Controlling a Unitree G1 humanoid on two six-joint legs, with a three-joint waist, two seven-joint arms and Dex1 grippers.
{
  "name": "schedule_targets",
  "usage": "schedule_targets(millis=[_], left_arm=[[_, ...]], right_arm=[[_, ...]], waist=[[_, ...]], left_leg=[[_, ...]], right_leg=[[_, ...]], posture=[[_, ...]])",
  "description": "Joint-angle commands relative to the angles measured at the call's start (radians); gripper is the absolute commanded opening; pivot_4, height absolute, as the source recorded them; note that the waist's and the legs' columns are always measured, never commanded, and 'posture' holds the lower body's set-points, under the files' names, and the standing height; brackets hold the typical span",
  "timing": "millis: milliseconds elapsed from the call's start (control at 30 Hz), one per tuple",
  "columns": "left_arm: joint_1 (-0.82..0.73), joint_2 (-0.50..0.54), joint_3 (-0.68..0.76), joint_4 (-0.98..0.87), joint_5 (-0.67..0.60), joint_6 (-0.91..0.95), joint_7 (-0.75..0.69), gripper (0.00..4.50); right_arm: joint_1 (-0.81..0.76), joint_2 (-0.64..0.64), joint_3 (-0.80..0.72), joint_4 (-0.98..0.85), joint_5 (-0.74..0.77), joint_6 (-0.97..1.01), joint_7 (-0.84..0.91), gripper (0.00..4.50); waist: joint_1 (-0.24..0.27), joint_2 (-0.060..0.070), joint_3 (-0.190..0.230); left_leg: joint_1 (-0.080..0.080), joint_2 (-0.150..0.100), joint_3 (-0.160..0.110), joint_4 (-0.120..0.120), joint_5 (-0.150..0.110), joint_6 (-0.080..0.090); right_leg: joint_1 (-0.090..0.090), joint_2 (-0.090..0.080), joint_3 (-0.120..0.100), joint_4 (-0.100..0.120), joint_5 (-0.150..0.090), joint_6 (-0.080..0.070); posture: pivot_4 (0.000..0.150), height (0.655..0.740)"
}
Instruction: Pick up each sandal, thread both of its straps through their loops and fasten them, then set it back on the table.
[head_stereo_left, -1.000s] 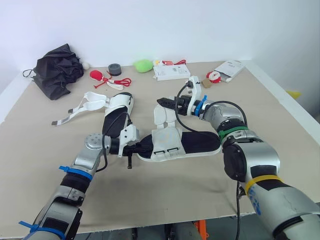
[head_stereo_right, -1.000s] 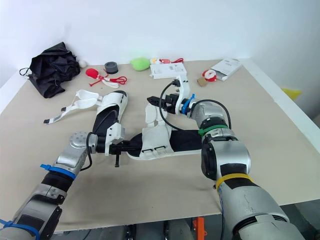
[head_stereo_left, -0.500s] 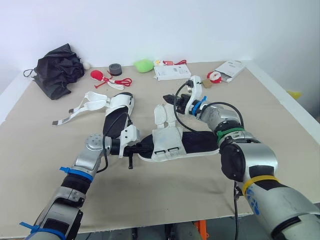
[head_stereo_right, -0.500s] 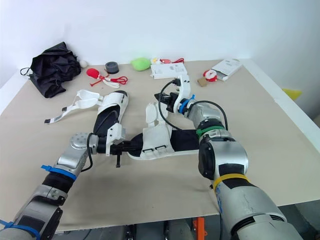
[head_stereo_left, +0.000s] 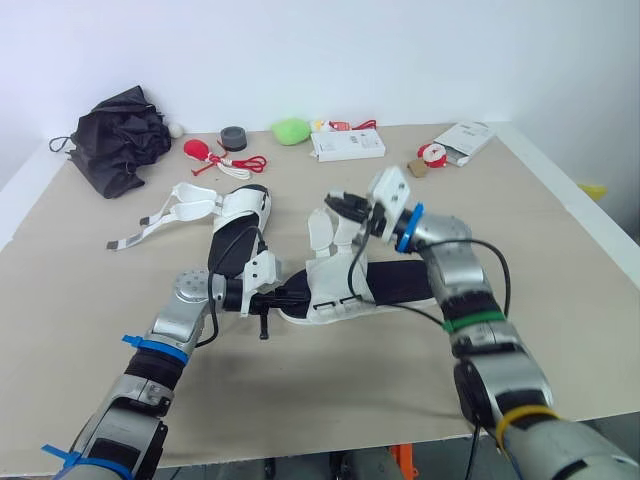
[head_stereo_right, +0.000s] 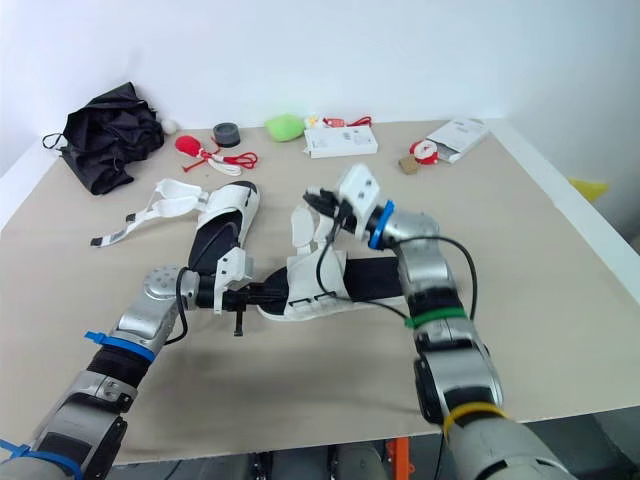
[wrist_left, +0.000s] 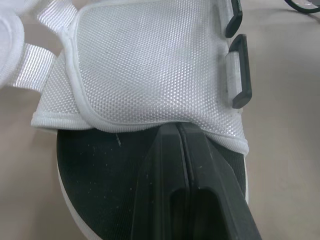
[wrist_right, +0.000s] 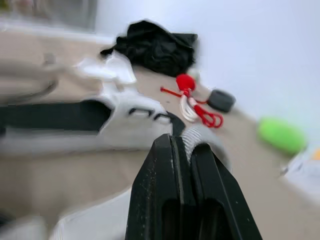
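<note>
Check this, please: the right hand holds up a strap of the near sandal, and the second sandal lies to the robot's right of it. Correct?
Not quite: the left eye view shows the second sandal lying to the robot's left of the near sandal, not its right. The right hand does hold up a strap of the near sandal.

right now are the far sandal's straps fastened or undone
Undone. The far sandal lies flat on the table with its white straps splayed out sideways, their ends lying loose on the tabletop.
</note>
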Motion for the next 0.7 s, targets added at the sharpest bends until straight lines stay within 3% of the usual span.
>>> schedule_targets(millis=[33,167,300,533,700], left_arm=[[0.038,0.005,-0.066,0.054,0.049,0.036,-0.013,0.0],[0.035,0.001,-0.07,0.062,0.051,0.032,-0.019,0.0],[0.029,-0.009,-0.073,0.074,0.054,0.025,-0.018,0.0],[0.028,-0.02,-0.075,0.084,0.057,0.018,-0.016,0.0],[0.027,-0.025,-0.072,0.085,0.055,0.018,-0.013,0.0]], right_arm=[[0.055,-0.059,0.065,-0.115,-0.154,-0.211,-0.096,0.06],[0.127,-0.164,0.147,-0.134,-0.413,-0.51,-0.274,0.06],[0.115,-0.228,0.172,-0.085,-0.598,-0.653,-0.485,0.06],[0.083,-0.301,0.196,-0.095,-0.704,-0.809,-0.648,0.06],[0.077,-0.369,0.239,-0.08,-0.735,-0.879,-0.664,0.06]], waist=[[-0.003,0.0,0.0],[-0.001,0.0,0.0],[-0.001,-0.004,-0.003],[-0.001,-0.005,-0.004],[-0.001,-0.005,-0.004]], left_leg=[[0.0,0.0,0.001,0.0,0.0,0.0],[0.001,-0.001,0.002,0.0,0.0,0.0],[0.002,-0.001,0.002,-0.001,0.0,0.0],[0.003,-0.004,0.001,-0.001,-0.001,0.001],[0.003,-0.008,0.001,0.0,-0.002,0.004]], right_leg=[[-0.001,0.0,0.0,0.0,0.0,0.0],[0.0,0.0,0.001,-0.001,0.0,0.001],[0.001,0.0,0.0,-0.001,-0.002,-0.003],[0.003,-0.003,0.001,-0.002,-0.003,-0.003],[0.004,-0.007,0.002,-0.003,-0.003,0.0]], posture=[[0.15,0.74],[0.15,0.74],[0.15,0.74],[0.15,0.74],[0.15,0.74]])
